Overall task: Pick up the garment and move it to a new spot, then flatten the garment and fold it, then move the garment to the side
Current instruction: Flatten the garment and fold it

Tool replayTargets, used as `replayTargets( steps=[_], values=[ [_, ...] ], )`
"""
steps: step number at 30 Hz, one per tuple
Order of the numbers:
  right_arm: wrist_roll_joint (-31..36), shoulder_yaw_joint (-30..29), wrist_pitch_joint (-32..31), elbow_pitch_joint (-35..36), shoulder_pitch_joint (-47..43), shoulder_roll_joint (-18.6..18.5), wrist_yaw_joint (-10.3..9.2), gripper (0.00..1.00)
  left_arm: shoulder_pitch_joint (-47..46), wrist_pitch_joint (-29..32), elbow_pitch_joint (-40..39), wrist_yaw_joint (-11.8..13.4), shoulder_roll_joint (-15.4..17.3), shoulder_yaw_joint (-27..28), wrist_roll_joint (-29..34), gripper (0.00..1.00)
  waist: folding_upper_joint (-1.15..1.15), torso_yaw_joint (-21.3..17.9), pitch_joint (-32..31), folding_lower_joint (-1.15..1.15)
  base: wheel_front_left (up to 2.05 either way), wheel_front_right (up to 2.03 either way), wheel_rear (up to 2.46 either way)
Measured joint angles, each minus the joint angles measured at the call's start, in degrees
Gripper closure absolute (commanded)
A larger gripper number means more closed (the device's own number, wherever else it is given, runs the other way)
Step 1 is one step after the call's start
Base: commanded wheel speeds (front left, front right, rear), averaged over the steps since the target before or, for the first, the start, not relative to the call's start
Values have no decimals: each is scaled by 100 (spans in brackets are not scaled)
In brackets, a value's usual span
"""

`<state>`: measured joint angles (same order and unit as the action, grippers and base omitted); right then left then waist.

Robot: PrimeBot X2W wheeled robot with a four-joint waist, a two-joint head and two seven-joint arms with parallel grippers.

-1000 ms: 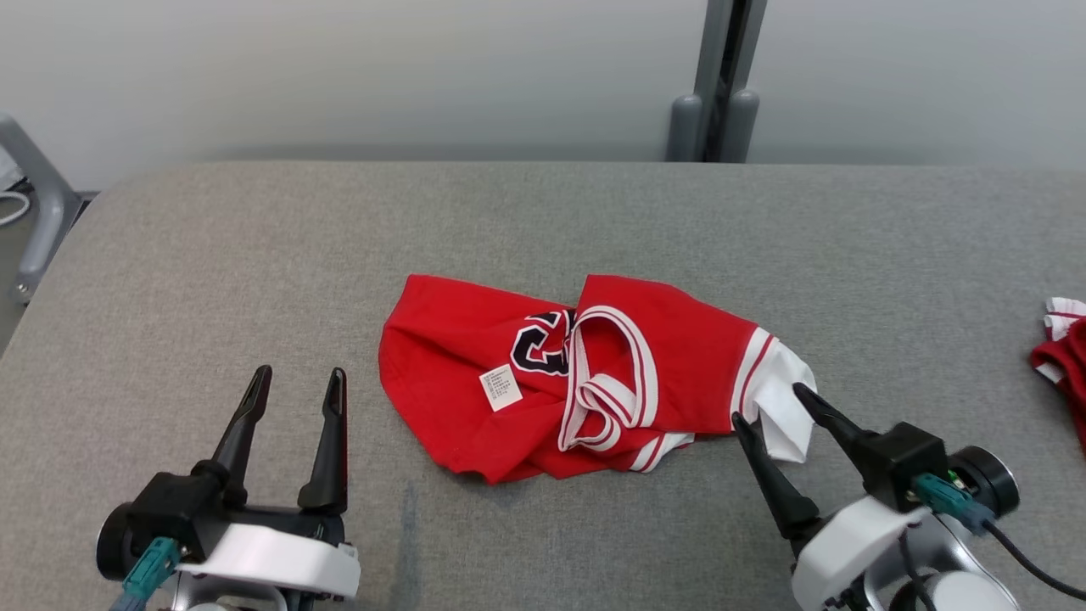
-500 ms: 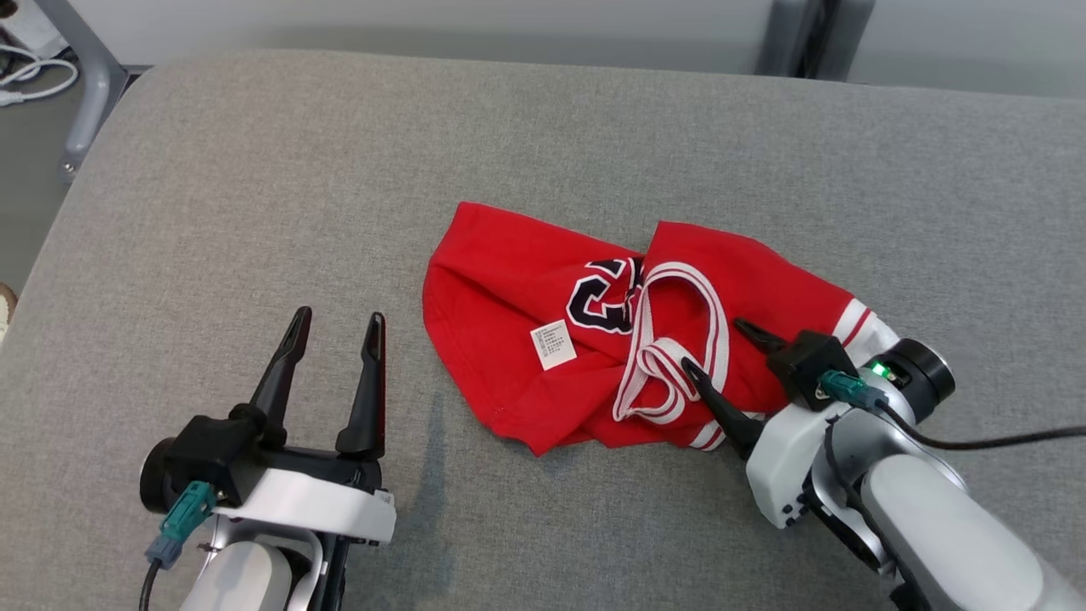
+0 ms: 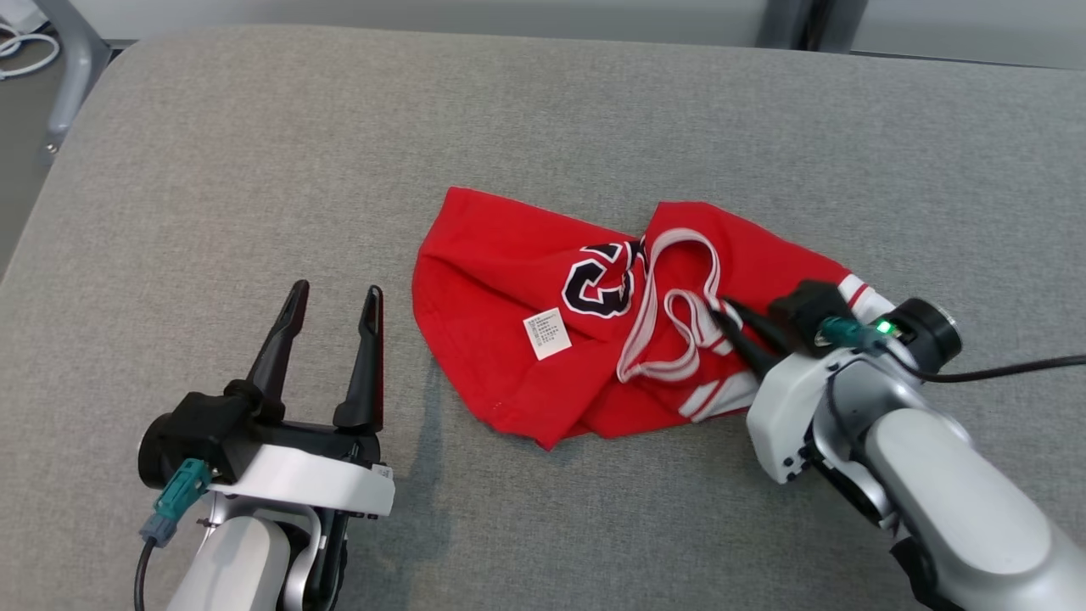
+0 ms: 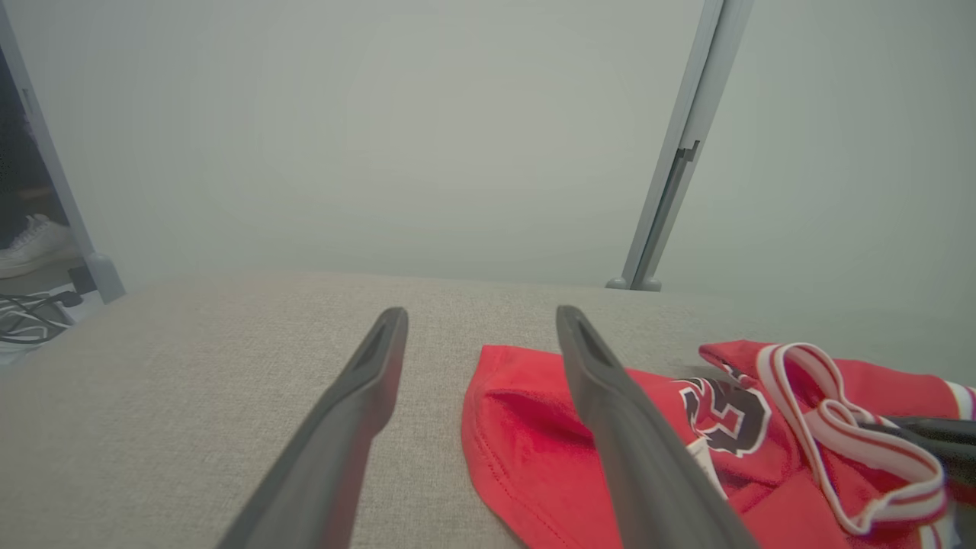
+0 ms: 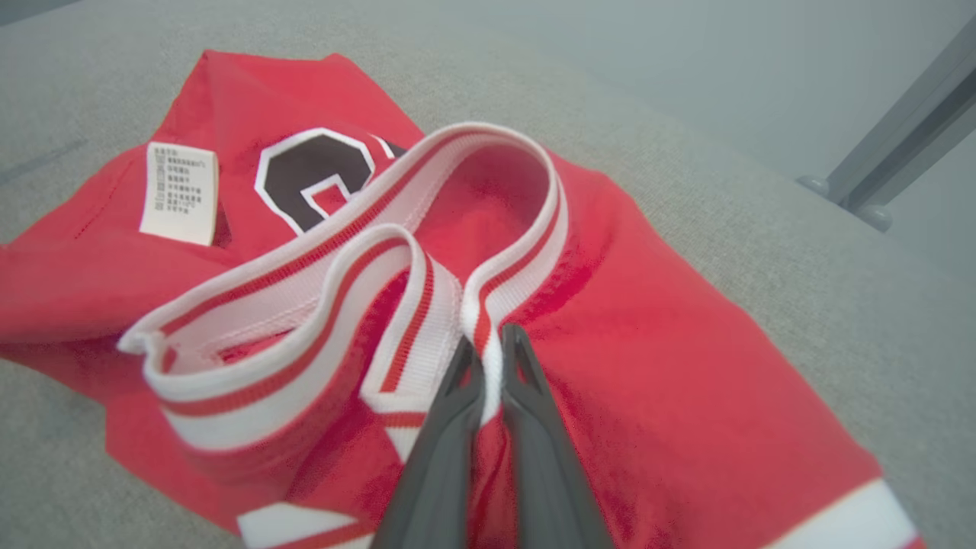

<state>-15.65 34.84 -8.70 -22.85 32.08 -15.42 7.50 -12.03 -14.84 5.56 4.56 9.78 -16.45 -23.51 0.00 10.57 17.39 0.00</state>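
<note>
Garment (image 3: 501,271) lies crumpled at the middle of the grey table (image 3: 254,170), not yet lifted, so I judge only the first grasp is made: my right gripper (image 5: 488,347) pinches its striped trim (image 5: 305,267), and my left gripper (image 3: 336,288) stands wide open, empty.

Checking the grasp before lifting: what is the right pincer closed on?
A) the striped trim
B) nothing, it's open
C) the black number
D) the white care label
A: right wrist view shows the right pincer shut on the striped trim of the jersey.
</note>
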Motion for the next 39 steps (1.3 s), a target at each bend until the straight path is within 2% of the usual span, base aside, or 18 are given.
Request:
replayTargets(
  steps=[6, 10, 13, 17, 21, 22, 23, 24, 25, 29, 33, 39],
  values=[
    [-99, -811, 26, 1085, -427, -109, 0, 100, 16, -4, -8, -82, -45, 211, 127, 0, 0, -217, -34, 0, 0, 0, 0],
    [-193, -1718, -85, 1830, -926, -53, 0, 100, 52, -5, -16, -148, -58, 309, 194, 0, 0, -386, -67, 0, 0, 0, 0],
    [-310, -2464, -190, 2165, -1357, 140, 0, 100, 78, -5, -23, -185, -57, 372, 235, 0, 0, -510, -84, 0, 0, 0, 0],
    [-461, -3337, -213, 2213, -1876, 427, -1, 100, 80, -5, -20, -244, -62, 394, 286, 0, 0, -646, -81, 0, 0, 0, 0],
    [-598, -3665, -105, 1881, -1998, 554, 0, 100, 75, -5, -1, -260, -19, 414, 312, 0, 0, -769, -38, 0, 0, 0, 0],
    [-768, -3693, -23, 1773, -1979, 593, -1, 95, 73, -5, 10, -269, -14, 413, 323, 0, 0, -797, -28, 0, 0, 0, 0],
    [-847, -3707, 34, 1611, -1949, 615, -1, 68, 67, -5, 19, -276, -13, 411, 326, 0, 0, -826, -22, 0, 0, 0, 0],
    [-792, -3686, 89, 1455, -1930, 568, 1, 59, 54, -5, 31, -293, -5, 403, 331, 0, 0, -845, -14, 0, 0, 0, 0],
    [-942, -3731, 202, 1338, -1889, 592, -3, 0, 37, -5, 47, -299, 0, 397, 334, 0, 0, -859, -10, 0, 0, 0, 0],
    [-1137, -3875, 700, 853, -1642, 558, -4, 0, -1, -5, 70, -298, 16, 391, 343, 0, 0, -921, -13, 0, 0, 0, 0],
    [-1049, -4032, 1193, 544, -1622, 487, -2, 0, -2, -5, 90, -297, 25, 371, 345, 0, 0, -940, -66, 0, 0, 0, 0],
    [-792, -4158, 1902, 867, -1782, 519, -2, 0, 64, -5, 53, -192, 31, 450, 343, 0, 0, -956, -228, 0, 0, 0, 0]
  ],
)
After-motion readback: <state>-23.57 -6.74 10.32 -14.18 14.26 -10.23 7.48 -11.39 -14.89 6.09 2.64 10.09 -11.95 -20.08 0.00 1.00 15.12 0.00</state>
